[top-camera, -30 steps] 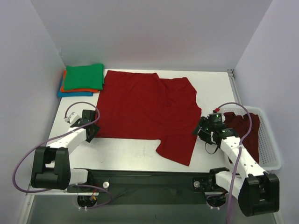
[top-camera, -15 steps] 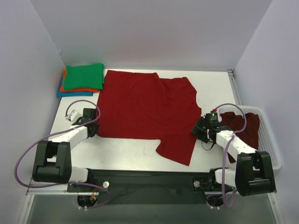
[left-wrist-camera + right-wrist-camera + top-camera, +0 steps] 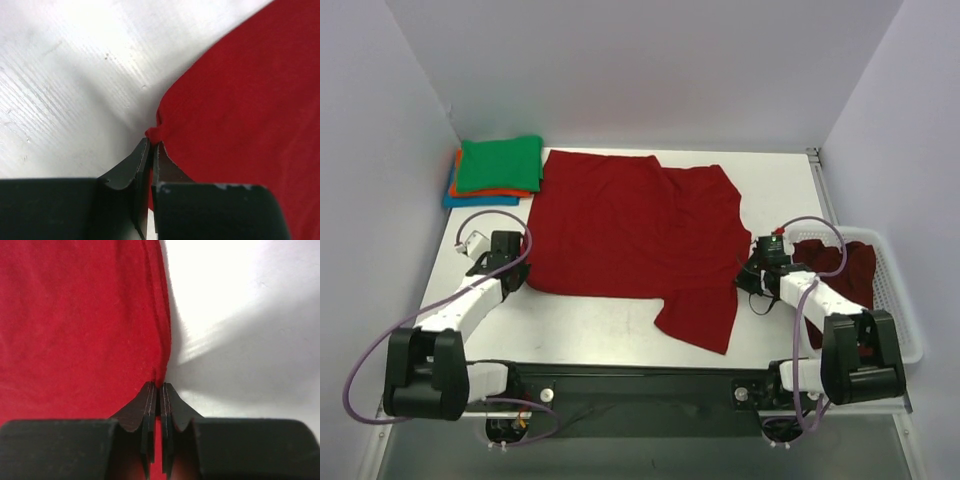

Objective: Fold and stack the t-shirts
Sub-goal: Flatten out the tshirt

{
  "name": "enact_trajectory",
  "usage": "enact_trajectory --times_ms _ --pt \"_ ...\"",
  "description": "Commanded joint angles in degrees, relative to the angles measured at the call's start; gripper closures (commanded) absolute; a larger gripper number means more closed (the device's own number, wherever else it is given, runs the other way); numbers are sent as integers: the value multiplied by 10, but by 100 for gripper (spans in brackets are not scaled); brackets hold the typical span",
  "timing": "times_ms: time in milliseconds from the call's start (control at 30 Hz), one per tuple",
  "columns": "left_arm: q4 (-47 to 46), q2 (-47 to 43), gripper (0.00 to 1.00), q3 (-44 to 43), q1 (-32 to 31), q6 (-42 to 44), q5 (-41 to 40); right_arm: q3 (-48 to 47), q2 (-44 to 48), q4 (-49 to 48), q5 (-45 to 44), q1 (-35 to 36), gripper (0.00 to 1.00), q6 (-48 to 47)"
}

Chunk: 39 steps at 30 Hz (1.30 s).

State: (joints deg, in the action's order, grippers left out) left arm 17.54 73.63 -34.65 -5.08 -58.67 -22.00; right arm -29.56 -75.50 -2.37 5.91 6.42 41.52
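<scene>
A dark red t-shirt [image 3: 630, 225] lies spread flat across the table [image 3: 610, 325], one sleeve pointing toward the near edge. My left gripper [image 3: 523, 283] is at the shirt's near left corner. In the left wrist view the gripper [image 3: 152, 142] is shut on a small pinch of that red cloth [image 3: 240, 100]. My right gripper [image 3: 743, 283] is at the shirt's right edge, and the right wrist view shows the gripper [image 3: 159, 385] shut on the hem [image 3: 162, 340]. Folded green [image 3: 500, 163], orange [image 3: 490, 191] and blue [image 3: 470, 201] t-shirts are stacked at the back left.
A white slotted basket [image 3: 898, 310] sits at the table's right edge with crumpled dark red shirts [image 3: 840, 270] inside. Pale walls close in the table on three sides. The black rail with both arm bases [image 3: 640, 385] runs along the near edge.
Both grippers have gone from open to shut on the shirt's edges. The right gripper slid left and lower onto the hem; the left one edged in to the corner.
</scene>
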Motion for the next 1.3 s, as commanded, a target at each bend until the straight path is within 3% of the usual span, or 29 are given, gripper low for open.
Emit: enact_trajectory --times_ms 0,333,467,667,833,1000,1133,1233,1267 --pt "11 -77 100 -34 2 37 4 -61 67 75 -22 4 100 4" --pt "95 -197 100 -280 5 141 18 -315 214 247 -37 1 100 -21" --pt "116 -210 100 -430 5 167 32 -431 243 298 -39 2 100 -31" --pt "138 -193 100 -567 5 180 50 -587 258 327 -53 1 100 -46" --pt "100 -136 100 -634 5 181 50 -677 200 319 -84 1 100 -71" --pt "15 -62 100 -639 6 165 56 -698 103 223 -84 1 100 -84" --pt "-57 57 100 -668 12 155 68 -749 7 144 -80 -3 100 -100" --pt "-92 167 100 -744 17 146 81 -848 -87 118 -74 -8 100 -115" --pt "-94 198 100 -813 21 139 92 -877 -137 113 -70 -9 100 -123"
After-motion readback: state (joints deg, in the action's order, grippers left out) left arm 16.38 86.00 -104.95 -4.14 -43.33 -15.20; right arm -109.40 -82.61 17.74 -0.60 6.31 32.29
